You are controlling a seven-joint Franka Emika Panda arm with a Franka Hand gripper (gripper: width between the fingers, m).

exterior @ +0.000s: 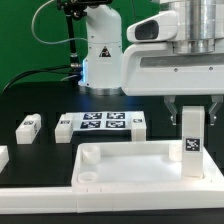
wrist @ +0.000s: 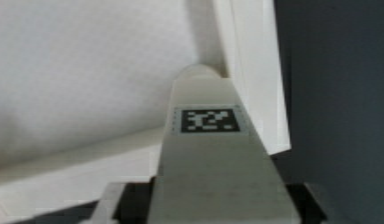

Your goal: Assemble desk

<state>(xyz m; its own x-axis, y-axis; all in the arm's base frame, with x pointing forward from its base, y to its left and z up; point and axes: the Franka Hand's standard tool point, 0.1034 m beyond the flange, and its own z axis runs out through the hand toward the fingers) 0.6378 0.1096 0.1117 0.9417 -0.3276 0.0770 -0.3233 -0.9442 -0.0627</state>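
Note:
The white rimmed tabletop panel (exterior: pixel 130 165) lies flat near the front, with a round socket (exterior: pixel 88 176) showing at its corner toward the exterior view's left. My gripper (exterior: pixel 191 112) is shut on a square white leg post (exterior: pixel 191 142) with a black-and-white tag, held upright over the panel's corner toward the exterior view's right. In the wrist view the leg post (wrist: pixel 210 130) runs out from between my jaws (wrist: pixel 215 205) and its far end meets the inside of the panel's rim (wrist: pixel 251 60). The socket under it is hidden.
The marker board (exterior: pixel 103 122) lies behind the panel. Loose leg posts lie beside it (exterior: pixel 29 125), (exterior: pixel 64 126), (exterior: pixel 138 122). A long low white rail (exterior: pixel 40 192) runs along the front. The arm's base (exterior: pixel 100 55) stands at the back.

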